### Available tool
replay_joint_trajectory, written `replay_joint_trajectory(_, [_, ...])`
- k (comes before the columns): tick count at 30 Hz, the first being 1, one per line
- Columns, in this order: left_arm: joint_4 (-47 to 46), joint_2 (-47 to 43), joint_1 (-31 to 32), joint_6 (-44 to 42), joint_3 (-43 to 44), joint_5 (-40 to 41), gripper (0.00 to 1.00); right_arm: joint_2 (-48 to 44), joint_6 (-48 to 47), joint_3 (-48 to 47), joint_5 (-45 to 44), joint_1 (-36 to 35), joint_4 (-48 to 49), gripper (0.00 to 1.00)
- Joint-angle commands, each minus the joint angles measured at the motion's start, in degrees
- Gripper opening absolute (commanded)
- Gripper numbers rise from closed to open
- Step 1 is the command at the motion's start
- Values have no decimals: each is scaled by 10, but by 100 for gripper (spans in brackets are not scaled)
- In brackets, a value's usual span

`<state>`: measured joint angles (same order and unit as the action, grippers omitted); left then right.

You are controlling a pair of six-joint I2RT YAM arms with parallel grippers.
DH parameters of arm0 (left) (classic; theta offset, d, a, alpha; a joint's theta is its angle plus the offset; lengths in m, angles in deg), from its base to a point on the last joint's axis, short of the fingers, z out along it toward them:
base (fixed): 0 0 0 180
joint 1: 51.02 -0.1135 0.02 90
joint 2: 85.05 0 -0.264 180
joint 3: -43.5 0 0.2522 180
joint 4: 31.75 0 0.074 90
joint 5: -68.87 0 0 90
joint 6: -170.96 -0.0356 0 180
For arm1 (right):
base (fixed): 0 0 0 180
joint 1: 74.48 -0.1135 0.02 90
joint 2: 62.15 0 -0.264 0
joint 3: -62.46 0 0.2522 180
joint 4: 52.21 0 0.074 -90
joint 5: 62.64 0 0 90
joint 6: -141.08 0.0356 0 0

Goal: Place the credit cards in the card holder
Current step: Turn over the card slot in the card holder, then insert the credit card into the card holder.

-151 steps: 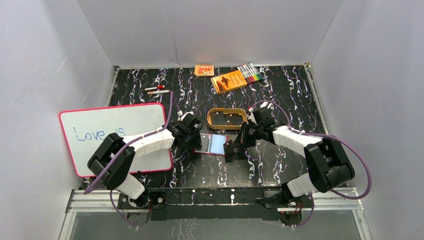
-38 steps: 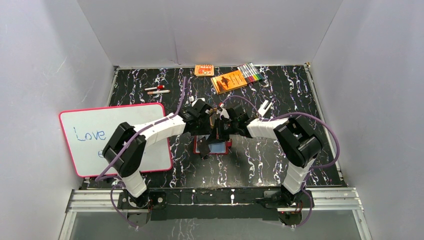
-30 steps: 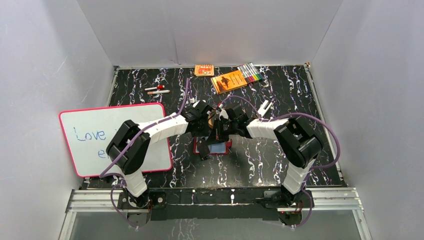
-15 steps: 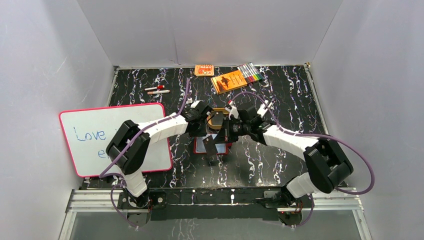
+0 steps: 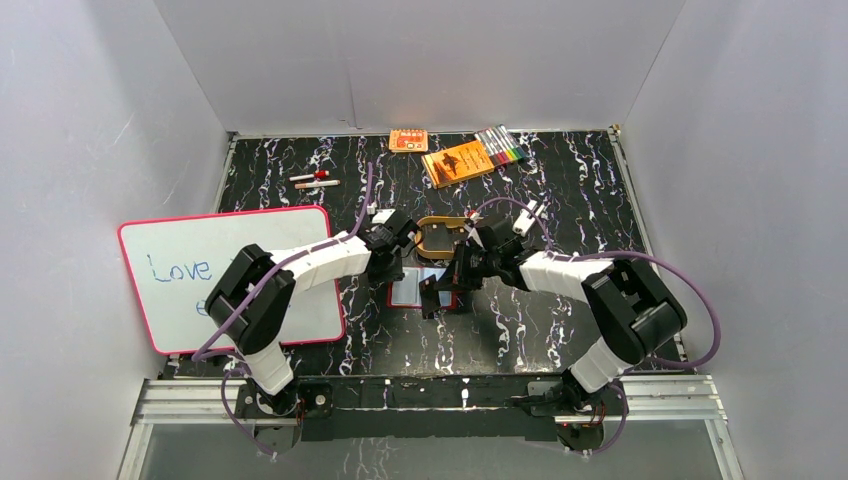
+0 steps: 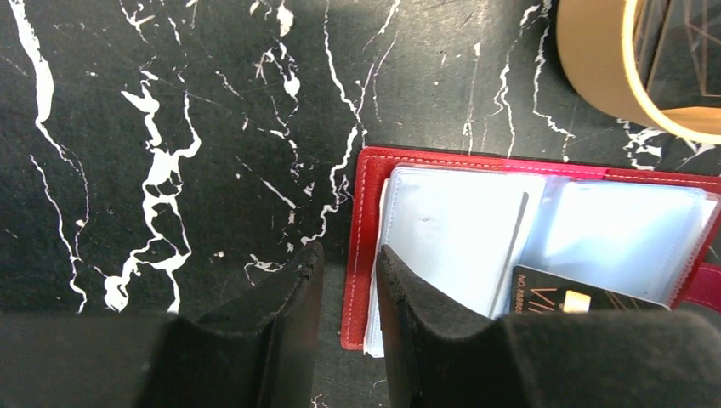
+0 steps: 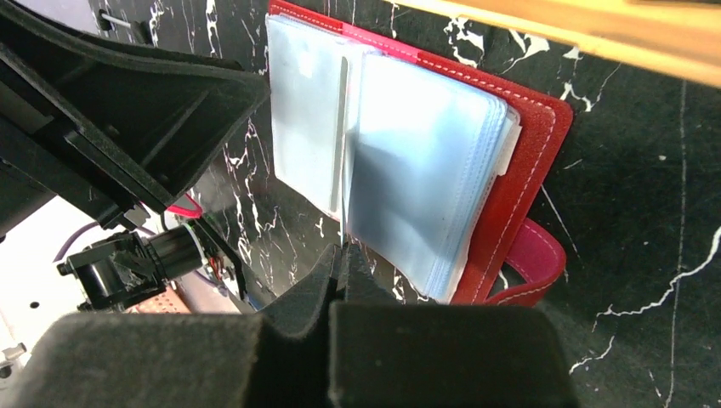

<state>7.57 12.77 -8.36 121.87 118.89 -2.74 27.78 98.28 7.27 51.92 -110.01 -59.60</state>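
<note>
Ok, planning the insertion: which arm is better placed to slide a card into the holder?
Right: the right gripper, shut, apparently pinches a credit card over the open card holder; the left gripper only straddles its edge.

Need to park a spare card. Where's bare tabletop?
Bare marble lies right of the tan tray, nearer than the markers; another strip runs between the pens and larger orange packet. Crowded: centre, where left pincer and right pincer meet at the card holder.
</note>
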Motion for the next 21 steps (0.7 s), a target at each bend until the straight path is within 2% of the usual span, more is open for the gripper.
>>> replay_joint_trajectory(1, [24, -26, 1, 9, -9, 27, 28, 9, 10, -19, -9, -1, 40, 0])
replay_joint_trajectory(21, [25, -20, 0, 19, -37, 18, 25, 51, 31, -24, 9, -1, 101, 0])
